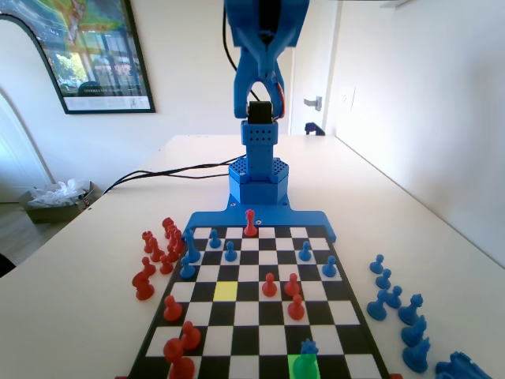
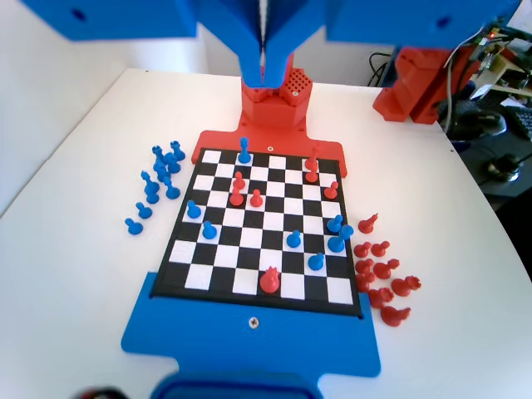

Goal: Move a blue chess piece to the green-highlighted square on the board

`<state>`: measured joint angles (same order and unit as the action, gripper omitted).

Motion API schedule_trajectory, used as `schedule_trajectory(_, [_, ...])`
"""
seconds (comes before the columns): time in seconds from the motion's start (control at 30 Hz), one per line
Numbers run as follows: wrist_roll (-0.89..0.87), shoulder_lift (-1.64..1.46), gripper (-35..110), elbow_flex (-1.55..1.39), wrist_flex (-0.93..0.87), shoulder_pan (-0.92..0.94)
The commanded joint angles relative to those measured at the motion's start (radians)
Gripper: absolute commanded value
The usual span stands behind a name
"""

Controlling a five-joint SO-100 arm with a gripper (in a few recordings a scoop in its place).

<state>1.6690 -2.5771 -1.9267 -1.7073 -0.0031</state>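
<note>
Green-highlighted square (image 1: 303, 367), 6 o'clock of board (image 1: 237, 341): blue chess piece (image 1: 308, 347) seated on it. Gripper (image 2: 263, 50) raised high, jaws closed, empty. Placement judged complete; next, simply park the arm.

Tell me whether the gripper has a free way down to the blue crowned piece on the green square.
Probably yes. The gripper hangs high above the board, jaws together, and the blue chess piece stands on the green-highlighted square with no close neighbours. It is at the board's far end from the arm, so reach is uncertain.
</note>
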Motion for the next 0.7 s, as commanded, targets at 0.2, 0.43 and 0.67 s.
schedule_trajectory(0.2, [0.055, -0.295, 1, -0.176, 0.009, 0.018])
schedule_trajectory(0.43, [0.051, -0.370, 1, -0.250, 0.107, 0.026])
schedule_trajectory(0.67, [0.049, -0.460, 1, -0.255, 0.129, 0.018])
